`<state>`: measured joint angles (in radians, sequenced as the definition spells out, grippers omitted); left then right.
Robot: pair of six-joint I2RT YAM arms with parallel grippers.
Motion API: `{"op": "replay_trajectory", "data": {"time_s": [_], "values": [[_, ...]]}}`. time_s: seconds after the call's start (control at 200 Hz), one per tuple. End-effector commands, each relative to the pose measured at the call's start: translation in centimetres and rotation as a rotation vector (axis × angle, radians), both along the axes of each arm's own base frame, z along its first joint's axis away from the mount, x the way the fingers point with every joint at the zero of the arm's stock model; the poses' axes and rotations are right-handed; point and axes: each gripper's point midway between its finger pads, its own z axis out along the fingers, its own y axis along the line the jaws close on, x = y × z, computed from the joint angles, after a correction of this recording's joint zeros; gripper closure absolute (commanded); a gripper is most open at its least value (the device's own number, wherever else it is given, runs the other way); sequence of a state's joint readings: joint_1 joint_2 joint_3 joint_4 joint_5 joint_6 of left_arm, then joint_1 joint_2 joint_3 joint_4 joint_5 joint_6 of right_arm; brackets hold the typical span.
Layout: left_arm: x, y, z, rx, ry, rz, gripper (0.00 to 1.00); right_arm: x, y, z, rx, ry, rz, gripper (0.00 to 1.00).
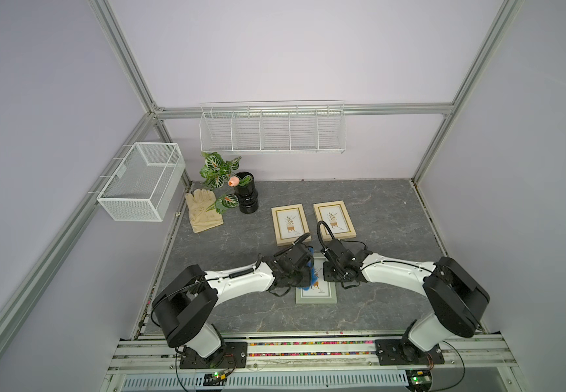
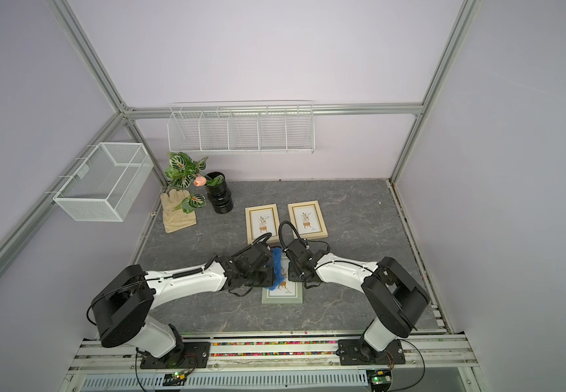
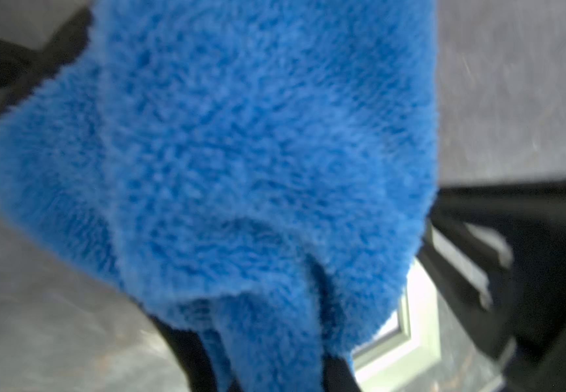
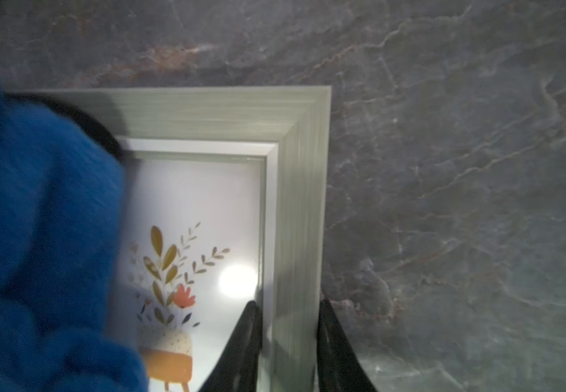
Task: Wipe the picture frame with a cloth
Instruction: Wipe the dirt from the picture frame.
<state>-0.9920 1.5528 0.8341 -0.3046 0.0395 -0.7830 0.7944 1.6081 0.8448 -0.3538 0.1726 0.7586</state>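
Cloth (image 3: 224, 152) hangs bunched from the left gripper (image 3: 261, 370), whose jaws are pinched together on it, over the side of the green frame (image 4: 227, 115) nearest that arm. The right gripper (image 4: 291, 349) straddles the frame's opposite rail and clamps it, with the frame flat on the table (image 4: 444, 169). The risk, as I judge it, is that this hold is narrow. A hard wipe could twist the frame loose, or the cloth could snag on the right gripper.

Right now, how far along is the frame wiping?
Done: the left gripper holds the blue cloth, and the right gripper clamps an edge of the green frame, which lies flat on the table. In hand: the cloth covers part of the glass. Left: the uncovered glass and borders, though whether they were already wiped cannot be told.
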Motion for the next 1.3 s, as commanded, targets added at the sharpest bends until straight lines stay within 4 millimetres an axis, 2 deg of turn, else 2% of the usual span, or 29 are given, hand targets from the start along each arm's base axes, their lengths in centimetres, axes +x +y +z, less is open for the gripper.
{"op": "replay_trajectory", "data": {"time_s": [0.0, 0.075, 0.17, 0.27, 0.365, 0.56, 0.61, 0.66, 0.74, 0.885, 1.045, 1.204, 1.294], "values": [[-1.4, 2.1, -2.1, 0.051, 0.082, 0.068, 1.0, -2.2, -4.4, -2.8, -0.172, 0.088, -0.038, 0.82], [0.6, 2.7, -1.8, 0.103, 0.052, 0.094, 1.0, -2.2, -4.4, -2.9, -0.173, 0.09, -0.037, 0.82], [3.6, 2.4, -1.3, 0.099, 0.028, 0.109, 1.0, -2.2, -4.4, -2.8, -0.173, 0.09, -0.037, 0.82], [5.1, 2.1, -0.9, 0.129, 0.01, 0.105, 1.0, -2.2, -4.6, -2.6, -0.179, 0.085, -0.036, 0.82], [4.0, 1.9, -0.7, 0.123, 0.02, 0.089, 1.0, -2.1, -4.7, -2.3, -0.179, 0.077, -0.039, 0.82], [-2.5, 2.7, -2.3, 0.15, 0.087, 0.05, 1.0, -2.1, -4.6, -2.5, -0.174, 0.079, -0.041, 0.82], [-3.5, 2.8, -2.5, 0.142, 0.097, 0.054, 1.0, -2.1, -4.5, -2.4, -0.171, 0.077, -0.039, 0.82], [-3.8, 3.0, -2.7, 0.138, 0.101, 0.06, 1.0, -2.1, -4.5, -2.4, -0.171, 0.077, -0.038, 0.82], [-3.3, 3.4, -3.2, 0.149, 0.094, 0.071, 1.0, -1.9, -4.4, -2.3, -0.172, 0.075, -0.038, 0.82], [-2.9, 3.5, -5.3, 0.17, 0.106, 0.085, 1.0, -1.9, -4.4, -2.0, -0.17, 0.072, -0.039, 0.82], [-0.1, 2.5, -4.9, 0.17, 0.072, 0.099, 1.0, -1.8, -4.5, -1.6, -0.168, 0.06, -0.046, 0.82], [3.8, 3.2, -5.2, 0.193, 0.049, 0.148, 1.0, -1.9, -4.6, -1.3, -0.154, 0.048, -0.054, 0.82], [4.6, 3.0, -4.9, 0.204, 0.032, 0.143, 1.0, -1.9, -4.6, -1.5, -0.156, 0.051, -0.05, 0.82]]}}
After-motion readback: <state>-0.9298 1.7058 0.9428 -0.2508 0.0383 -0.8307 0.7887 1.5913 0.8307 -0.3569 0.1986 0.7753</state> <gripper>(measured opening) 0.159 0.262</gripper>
